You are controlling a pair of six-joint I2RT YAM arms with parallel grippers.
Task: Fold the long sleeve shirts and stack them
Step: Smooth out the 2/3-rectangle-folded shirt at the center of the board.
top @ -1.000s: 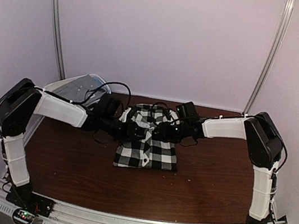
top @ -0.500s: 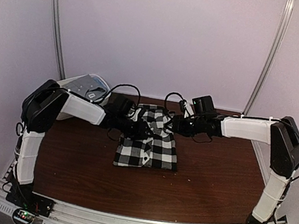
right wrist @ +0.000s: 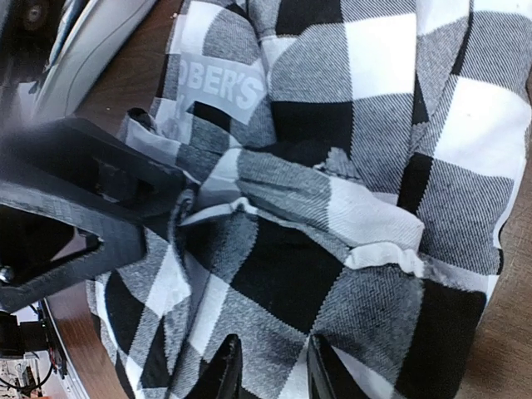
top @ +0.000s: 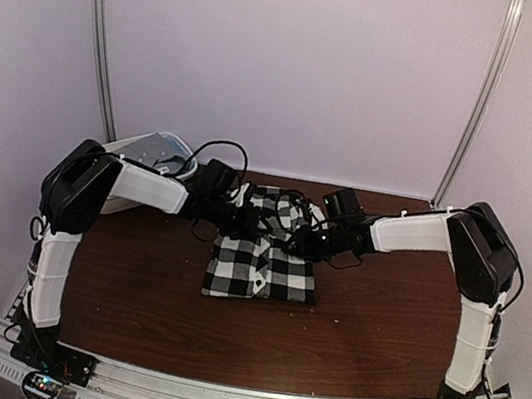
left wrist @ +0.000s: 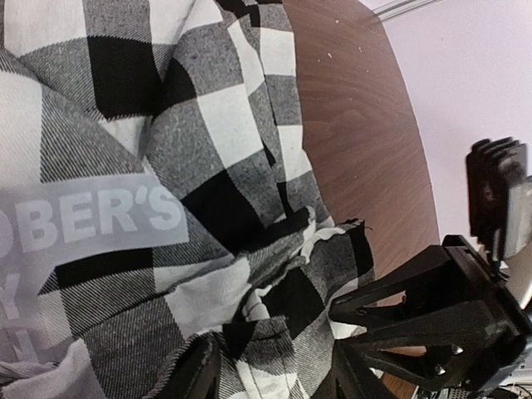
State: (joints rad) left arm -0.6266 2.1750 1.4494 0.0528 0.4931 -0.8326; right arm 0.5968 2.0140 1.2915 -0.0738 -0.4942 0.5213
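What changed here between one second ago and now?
The right end effector drew back toward the far edge, then returned onto the upper right of the checked shirt. The left elbow swung inward and the left end effector edged right over the collar. The shirt's lower part and the white tub stayed.

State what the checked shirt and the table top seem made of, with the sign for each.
Checked shirt: soft woven cloth, perhaps cotton, matt; twill lines and creases show.
Table top: brown wood or wood-look laminate, slight sheen; faint grain leaves it open.
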